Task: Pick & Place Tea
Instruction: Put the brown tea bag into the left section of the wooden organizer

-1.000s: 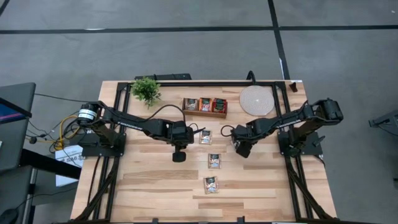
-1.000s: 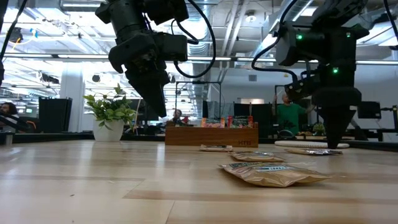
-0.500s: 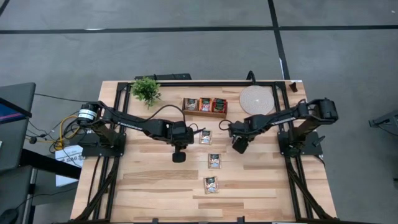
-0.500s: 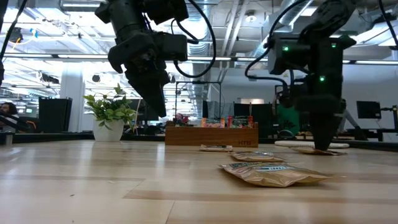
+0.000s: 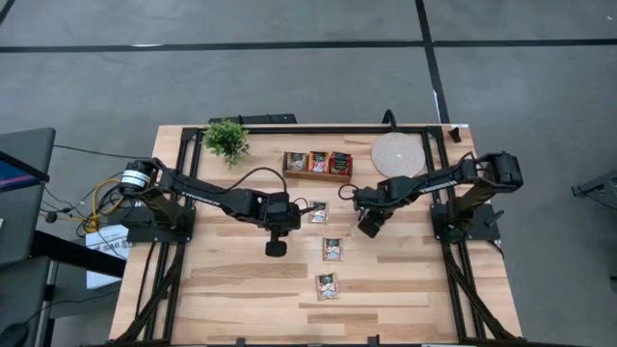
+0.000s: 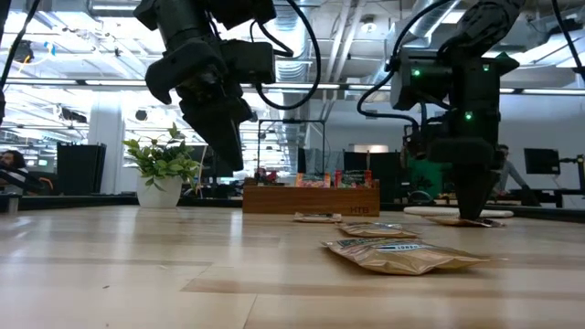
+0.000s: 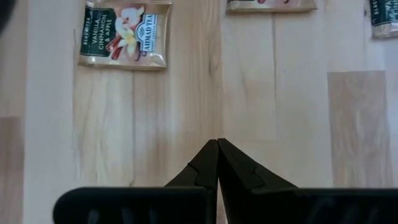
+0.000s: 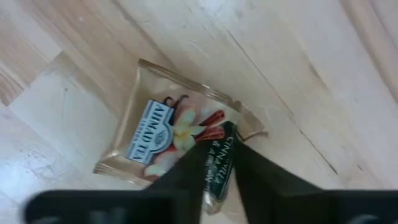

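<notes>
- The right gripper point(image 8: 214, 163) is down at the tabletop point(image 5: 231, 289), its fingers point(image 8: 186, 168) narrowed onto the dark top band of a pale tea sachet point(image 8: 171, 134), one on each side of that edge; the sachet lies flat on the wood.
- Seen from above, this right gripper point(image 5: 366, 228) sits at about 3 o'clock from the tabletop's centre, reaching in from the right arm's base.
- The left gripper point(image 7: 217, 163) has its fingers point(image 7: 200, 168) pressed fully together, tips touching, holding nothing; it hangs above bare wood.
- From overhead the left gripper point(image 5: 276, 247) is just at 9 o'clock of centre.
- Three other tea sachets point(image 5: 331, 249) lie loose on the tabletop in a line running from 12 toward 6 o'clock between the two grippers.
- A brown wooden tray point(image 5: 317, 174) at 12 o'clock holds more sachets.
- A round pale disc point(image 5: 398, 154) sits at 1 o'clock, a potted plant point(image 5: 227, 140) at 11 o'clock.
</notes>
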Controlling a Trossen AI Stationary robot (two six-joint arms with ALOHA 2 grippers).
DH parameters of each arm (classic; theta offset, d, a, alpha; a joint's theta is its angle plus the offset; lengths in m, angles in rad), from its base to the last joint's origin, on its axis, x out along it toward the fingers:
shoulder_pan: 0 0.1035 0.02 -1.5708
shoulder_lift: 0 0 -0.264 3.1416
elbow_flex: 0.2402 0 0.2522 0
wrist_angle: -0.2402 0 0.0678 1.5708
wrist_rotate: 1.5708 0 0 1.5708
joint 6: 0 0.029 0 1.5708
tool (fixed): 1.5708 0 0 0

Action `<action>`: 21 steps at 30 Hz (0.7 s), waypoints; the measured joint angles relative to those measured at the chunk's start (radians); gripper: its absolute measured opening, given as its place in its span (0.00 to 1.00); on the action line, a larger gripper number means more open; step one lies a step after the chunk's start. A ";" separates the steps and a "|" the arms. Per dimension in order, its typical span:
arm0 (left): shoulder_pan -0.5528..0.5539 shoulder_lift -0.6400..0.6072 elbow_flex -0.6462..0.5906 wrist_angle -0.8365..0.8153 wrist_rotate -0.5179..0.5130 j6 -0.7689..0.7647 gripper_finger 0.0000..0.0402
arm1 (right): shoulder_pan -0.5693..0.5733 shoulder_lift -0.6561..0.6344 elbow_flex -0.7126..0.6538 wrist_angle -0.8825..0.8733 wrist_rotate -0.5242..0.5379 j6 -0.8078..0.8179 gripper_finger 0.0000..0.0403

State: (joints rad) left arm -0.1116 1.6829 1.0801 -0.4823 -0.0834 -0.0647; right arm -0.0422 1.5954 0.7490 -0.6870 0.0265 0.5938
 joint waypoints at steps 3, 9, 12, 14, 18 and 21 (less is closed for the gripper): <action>-0.002 0.000 0.000 0.004 0.000 0.000 0.00 | 0.001 -0.009 0.000 -0.001 0.003 -0.020 0.06; -0.002 0.000 0.000 0.018 0.000 0.014 0.00 | 0.036 -0.013 0.004 -0.015 0.078 -0.053 0.01; -0.002 0.000 0.000 0.032 0.000 0.047 0.00 | 0.084 -0.014 0.019 -0.058 0.146 -0.076 0.01; -0.002 0.000 0.000 0.048 0.000 0.058 0.00 | 0.124 -0.015 0.045 -0.071 0.192 -0.084 0.00; -0.002 0.000 0.000 0.094 0.000 0.093 0.00 | 0.206 -0.016 0.086 -0.111 0.263 -0.097 0.00; -0.002 0.000 0.000 0.138 0.000 0.131 0.00 | 0.262 -0.017 0.123 -0.116 0.303 -0.099 0.00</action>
State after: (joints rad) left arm -0.1135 1.6829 1.0801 -0.3439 -0.0837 0.0668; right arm 0.2197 1.5784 0.8724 -0.8034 0.3293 0.4947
